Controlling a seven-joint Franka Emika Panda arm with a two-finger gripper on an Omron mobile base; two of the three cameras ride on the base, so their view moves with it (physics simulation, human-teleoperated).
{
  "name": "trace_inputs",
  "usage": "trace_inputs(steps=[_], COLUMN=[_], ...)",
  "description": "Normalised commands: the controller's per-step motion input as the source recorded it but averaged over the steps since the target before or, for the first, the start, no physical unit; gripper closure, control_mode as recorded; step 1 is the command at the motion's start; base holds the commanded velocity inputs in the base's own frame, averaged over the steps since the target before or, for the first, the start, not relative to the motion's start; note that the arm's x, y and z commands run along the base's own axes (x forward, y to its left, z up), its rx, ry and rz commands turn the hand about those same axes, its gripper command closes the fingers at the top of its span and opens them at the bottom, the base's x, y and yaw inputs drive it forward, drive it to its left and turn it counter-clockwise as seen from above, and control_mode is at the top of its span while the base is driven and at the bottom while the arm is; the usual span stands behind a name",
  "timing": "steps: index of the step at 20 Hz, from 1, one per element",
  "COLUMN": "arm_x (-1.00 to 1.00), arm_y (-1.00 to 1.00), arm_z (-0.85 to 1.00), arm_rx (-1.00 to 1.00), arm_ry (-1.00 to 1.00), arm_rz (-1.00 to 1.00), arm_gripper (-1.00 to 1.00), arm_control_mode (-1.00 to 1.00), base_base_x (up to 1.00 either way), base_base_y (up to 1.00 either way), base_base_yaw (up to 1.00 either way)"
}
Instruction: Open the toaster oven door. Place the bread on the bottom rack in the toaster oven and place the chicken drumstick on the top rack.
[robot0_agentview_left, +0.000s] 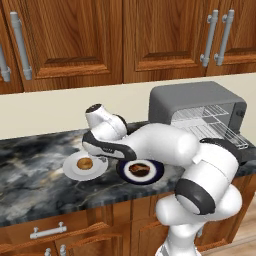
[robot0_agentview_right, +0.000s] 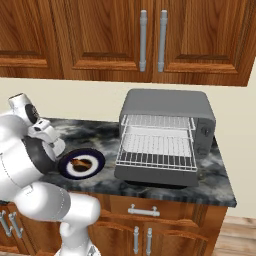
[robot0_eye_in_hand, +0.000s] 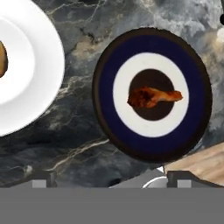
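Chicken drumstick (robot0_eye_in_hand: 153, 97) lying on the navy-rimmed plate (robot0_eye_in_hand: 105, 87), awaiting pickup.
Gripper (robot0_eye_in_hand: 109, 181) is hovering released above the tabletop (robot0_eye_in_hand: 78, 135); bread (robot0_agentview_left: 84, 163) is sitting on the white plate (robot0_agentview_left: 70, 170), toaster oven (robot0_agentview_right: 167, 135) is standing open.

Surfaces: stone, wood, metal, ceramic.
Counter (robot0_agentview_left: 35, 165) polished dark marble, pale veins. Cabinets (robot0_agentview_left: 75, 35) varnished wood, brushed metal handles (robot0_agentview_right: 143, 40). Toaster oven (robot0_agentview_right: 167, 105) matt grey metal; racks (robot0_agentview_right: 157, 147) thin bright wire. White plate (robot0_eye_in_hand: 39, 65) glossy, blue plate (robot0_eye_in_hand: 105, 87) smooth glazed. Drumstick (robot0_eye_in_hand: 151, 97) rough brown; bread (robot0_agentview_left: 85, 163) matt tan.
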Motion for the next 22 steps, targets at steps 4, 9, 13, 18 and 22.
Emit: trace_inputs(steps=[4,9,13,18,22], arm_x=[0.30,0.38,0.34,0.22,0.41], arm_y=[0.63,0.48,0.39,0.48,0.25], arm_z=[-0.01,-0.02,-0.08,-0.29,-0.18], arm_rx=[0.00,0.05,0.03,0.01,0.00], arm_ry=[-0.09,0.00,0.02,-0.01,0.00], arm_rz=[0.07,0.13,0.28,0.29,0.26], arm_gripper=[-1.00,-1.00,-1.00,-1.00,-1.00], arm_control_mode=[-1.00,-1.00,-1.00,-1.00,-1.00], base_base_x=[0.00,0.00,0.00,0.00,0.00], base_base_y=[0.00,0.00,0.00,0.00,0.00], base_base_yaw=[0.00,0.00,0.00,0.00,0.00])
